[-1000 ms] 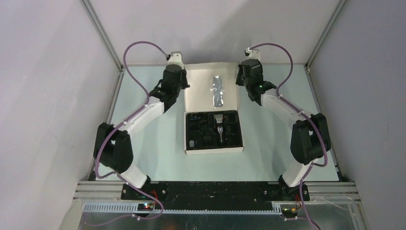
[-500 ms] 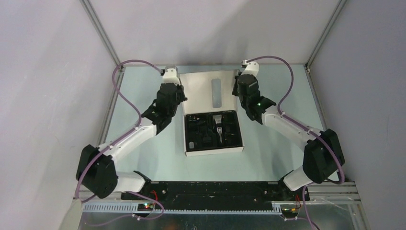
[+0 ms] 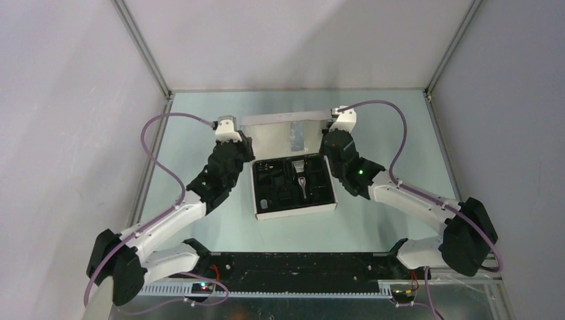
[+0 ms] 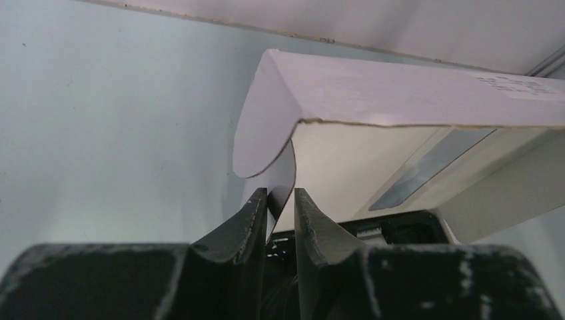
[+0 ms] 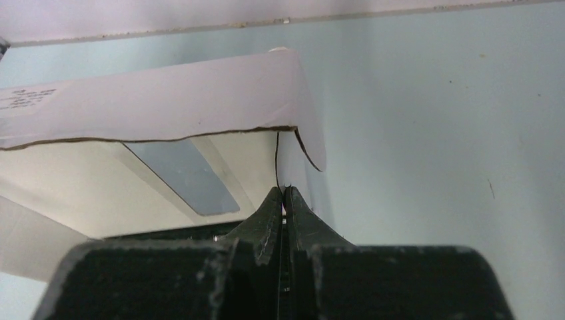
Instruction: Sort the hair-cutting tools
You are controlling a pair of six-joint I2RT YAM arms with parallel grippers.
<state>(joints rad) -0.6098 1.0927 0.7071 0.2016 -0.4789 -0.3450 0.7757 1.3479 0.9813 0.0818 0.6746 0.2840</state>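
A white box holds a black tray with the silver-grey hair clipper and small black accessories in its slots. The box's lid stands half raised behind the tray. My left gripper is at the lid's left side flap. In the left wrist view the flap sits in a narrow gap between its fingers, against the left finger. My right gripper is shut on the lid's right flap.
The lid's inside is cream with a grey strip. The pale table lies on both sides of the box. Metal frame posts and grey walls stand at the back and sides.
Both grippers have moved toward the near edge, and the lid has swung forward from leaning back behind the tray to half raised over it.
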